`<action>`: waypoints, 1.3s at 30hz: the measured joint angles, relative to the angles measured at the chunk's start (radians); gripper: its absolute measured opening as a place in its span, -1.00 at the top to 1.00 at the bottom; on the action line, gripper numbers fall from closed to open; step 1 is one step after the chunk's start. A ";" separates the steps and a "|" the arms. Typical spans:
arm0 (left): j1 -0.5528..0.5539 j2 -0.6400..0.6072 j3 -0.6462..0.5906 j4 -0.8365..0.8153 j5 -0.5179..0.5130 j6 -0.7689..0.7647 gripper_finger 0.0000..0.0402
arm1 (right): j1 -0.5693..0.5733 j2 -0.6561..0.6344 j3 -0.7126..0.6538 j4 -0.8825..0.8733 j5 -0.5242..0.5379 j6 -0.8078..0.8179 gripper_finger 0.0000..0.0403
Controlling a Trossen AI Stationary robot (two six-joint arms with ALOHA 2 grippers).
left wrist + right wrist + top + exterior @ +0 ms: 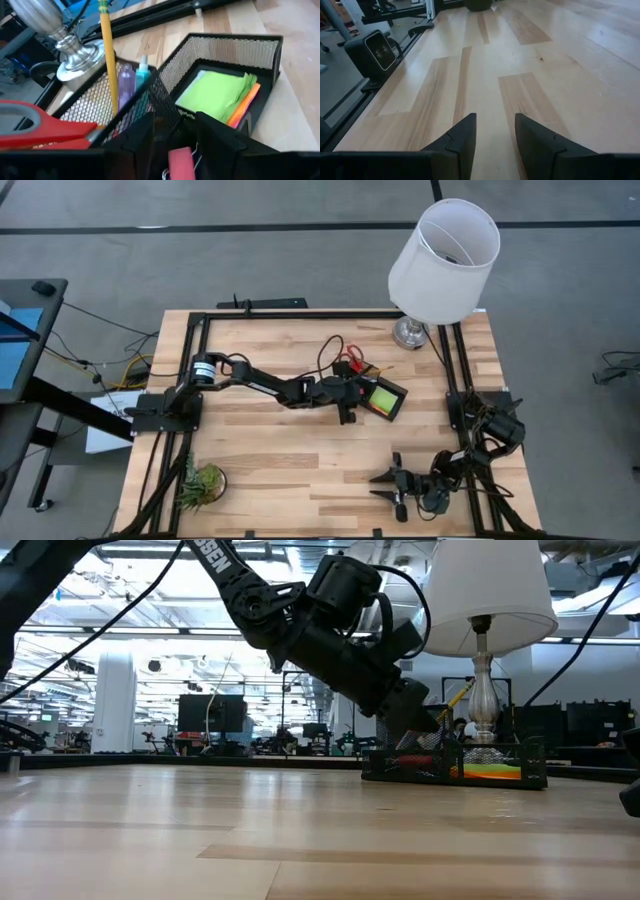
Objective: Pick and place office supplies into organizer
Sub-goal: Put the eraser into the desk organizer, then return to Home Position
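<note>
Hanging over the organizer (235,50), my left fingers (145,140) stand partly apart with the pink eraser (181,162) showing in the gap between them; I cannot tell whether either pad touches it, or whether it already rests in a compartment. I judge the eraser light, slightly soft and grippy, best pinched across its narrow sides. It sits at the near mesh wall, beside the lime green sticky-note pad (215,92) lying flat in the front tray. Red-handled scissors (45,127), an upright pencil (107,55) and two small bottles (134,82) stand in the taller back section. My right fingers (495,137) wait parted over bare worktop (535,55), only partly apart, holding nothing.
</note>
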 joint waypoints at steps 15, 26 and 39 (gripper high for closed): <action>-0.115 -0.179 0.000 -0.160 -0.108 -0.054 0.26 | 0.004 -0.058 -0.015 -0.011 -0.021 -0.009 0.37; -0.264 -0.752 0.000 -0.830 -0.121 -0.273 0.26 | 0.031 -0.740 -0.230 -0.254 -0.022 -0.176 0.37; -0.506 -1.324 -0.583 -0.822 -0.213 -0.552 0.26 | -0.176 -1.392 -0.290 -0.640 -0.259 -0.404 0.37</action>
